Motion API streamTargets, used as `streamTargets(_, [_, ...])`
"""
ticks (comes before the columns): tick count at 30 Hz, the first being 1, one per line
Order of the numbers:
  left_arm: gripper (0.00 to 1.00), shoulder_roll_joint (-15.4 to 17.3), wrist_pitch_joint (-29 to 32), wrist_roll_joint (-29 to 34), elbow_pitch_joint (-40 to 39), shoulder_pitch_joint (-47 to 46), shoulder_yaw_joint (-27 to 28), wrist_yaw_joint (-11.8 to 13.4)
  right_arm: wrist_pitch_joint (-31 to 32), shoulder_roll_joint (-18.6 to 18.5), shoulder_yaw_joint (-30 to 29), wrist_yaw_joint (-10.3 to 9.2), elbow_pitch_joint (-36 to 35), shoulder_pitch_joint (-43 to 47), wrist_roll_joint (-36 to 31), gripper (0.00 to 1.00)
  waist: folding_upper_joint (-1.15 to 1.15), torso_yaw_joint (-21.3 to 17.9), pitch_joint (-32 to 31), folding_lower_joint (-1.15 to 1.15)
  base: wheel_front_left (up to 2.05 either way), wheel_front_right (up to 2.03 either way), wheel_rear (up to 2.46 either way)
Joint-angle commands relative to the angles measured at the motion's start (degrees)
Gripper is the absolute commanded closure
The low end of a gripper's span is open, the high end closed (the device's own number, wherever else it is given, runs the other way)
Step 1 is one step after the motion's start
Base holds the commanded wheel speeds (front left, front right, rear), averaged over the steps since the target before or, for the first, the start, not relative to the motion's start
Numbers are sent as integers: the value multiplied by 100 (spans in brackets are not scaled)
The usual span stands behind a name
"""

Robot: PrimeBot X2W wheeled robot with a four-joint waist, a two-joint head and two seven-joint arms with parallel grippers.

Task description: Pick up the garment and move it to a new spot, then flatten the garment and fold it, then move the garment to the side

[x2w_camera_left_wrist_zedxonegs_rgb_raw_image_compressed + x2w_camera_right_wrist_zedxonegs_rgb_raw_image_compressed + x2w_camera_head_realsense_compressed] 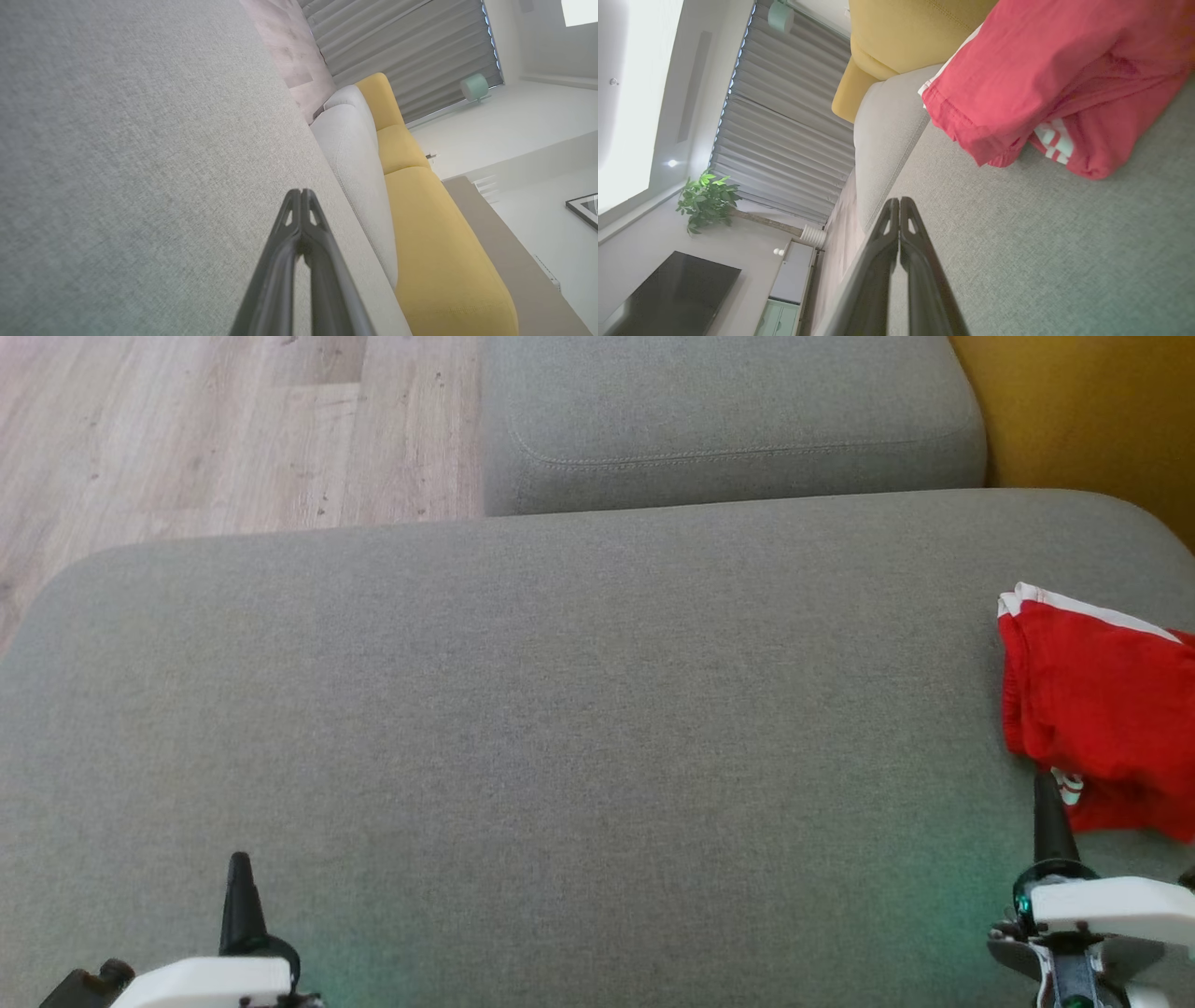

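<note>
The garment is red with white stripes and lies folded at the right edge of the grey sofa seat; in the right wrist view the garment fills the upper right. My right gripper is shut, its tip just short of the garment's near edge, nothing between the fingers; the right gripper points along the cushion. At the lower left, my left gripper is shut and empty over bare cushion. In its own wrist view, the left gripper has fingertips pressed together.
A second grey cushion lies beyond the seat, with wooden floor to the far left and a yellow sofa part at the far right. Curtains, a plant and a dark screen stand in the room.
</note>
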Motion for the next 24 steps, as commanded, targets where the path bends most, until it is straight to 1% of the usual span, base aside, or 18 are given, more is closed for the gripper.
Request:
streamTargets(1, [100, 12, 30, -118, -145, -338, 161, -40, 31, -39, 61, 29, -182, -298, 147, 100, 0, 0, 2, 0, 0, 0, 0])
streamTargets(24, [100, 10, 436, -1664, -93, -738, 356, -106, 427, -48, 5, 36, -160, -576, 1934, 100, 0, -18, 83, 0, 0, 0, 0])
